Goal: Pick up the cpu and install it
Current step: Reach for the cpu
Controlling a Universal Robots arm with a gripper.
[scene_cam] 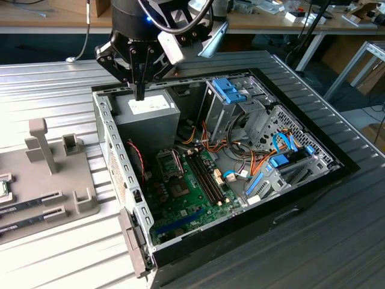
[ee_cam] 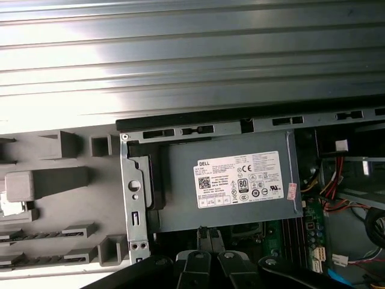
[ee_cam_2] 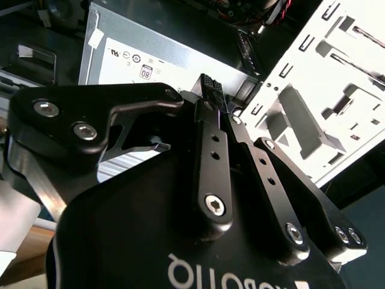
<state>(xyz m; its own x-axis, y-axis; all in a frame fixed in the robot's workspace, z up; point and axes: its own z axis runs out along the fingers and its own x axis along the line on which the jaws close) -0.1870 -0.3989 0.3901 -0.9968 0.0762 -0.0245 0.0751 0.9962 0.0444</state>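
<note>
Exterior view: the gripper (scene_cam: 139, 90) hangs right over the power supply box (scene_cam: 147, 114). Its fingers are closed to a point, with nothing in them as far as I can see. The cpu (scene_cam: 3, 187) is well apart from the power supply box, outside the case (scene_cam: 114, 156), on the grey tray (scene_cam: 84, 206). The socket (scene_cam: 169, 161) sits just beside the power supply box.

My read: the chip is light, stiff and thin, with a slick lid and a delicate underside. I'd pinch it by two opposite edges and keep it flat.

Second wrist view: fingertips (ee_cam_2: 210, 85) pressed together close up, power supply box behind them, which confirms the closure.

First wrist view: looks straight down on the power supply box label (ee_cam: 240, 179), tray beyond the case wall. A pale square there may be the chip, can't tell.
</note>
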